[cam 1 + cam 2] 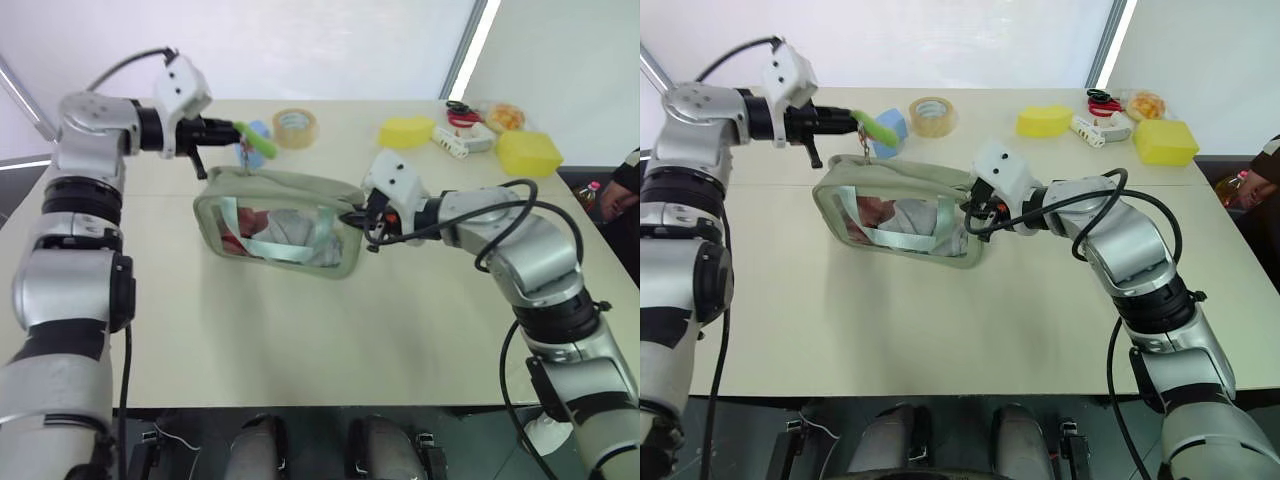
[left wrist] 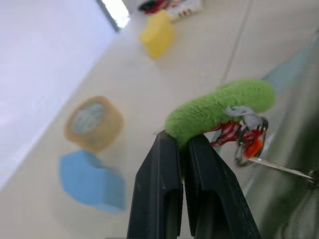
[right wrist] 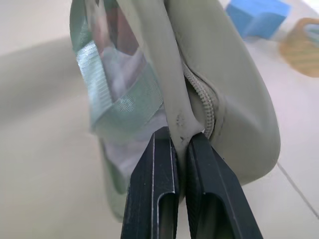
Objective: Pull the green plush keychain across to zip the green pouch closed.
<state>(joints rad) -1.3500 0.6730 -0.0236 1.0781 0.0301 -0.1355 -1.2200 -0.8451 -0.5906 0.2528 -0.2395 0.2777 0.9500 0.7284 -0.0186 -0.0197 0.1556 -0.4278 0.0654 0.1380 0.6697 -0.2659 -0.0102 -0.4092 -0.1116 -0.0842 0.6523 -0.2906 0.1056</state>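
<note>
The green pouch (image 1: 280,228) stands on its edge mid-table, its clear window showing red and white contents. Above its left end hangs the green plush keychain (image 1: 254,140), an oblong fuzzy piece joined to the zipper by a small ring and chain. My left gripper (image 1: 232,128) is shut on the keychain's end; in the left wrist view the plush (image 2: 217,110) bulges out above the pinched fingers (image 2: 162,189). My right gripper (image 1: 356,216) is shut on the pouch's right end, and the right wrist view shows its fingers (image 3: 152,194) clamping the pouch's fabric edge (image 3: 174,107) beside the zipper teeth.
A tape roll (image 1: 295,127) and a blue block (image 1: 891,126) lie behind the pouch's left end. Two yellow sponge blocks (image 1: 406,131) (image 1: 529,153) and small red and white items (image 1: 465,128) sit at the table's far right. A person's arm (image 1: 622,190) shows at the right edge.
</note>
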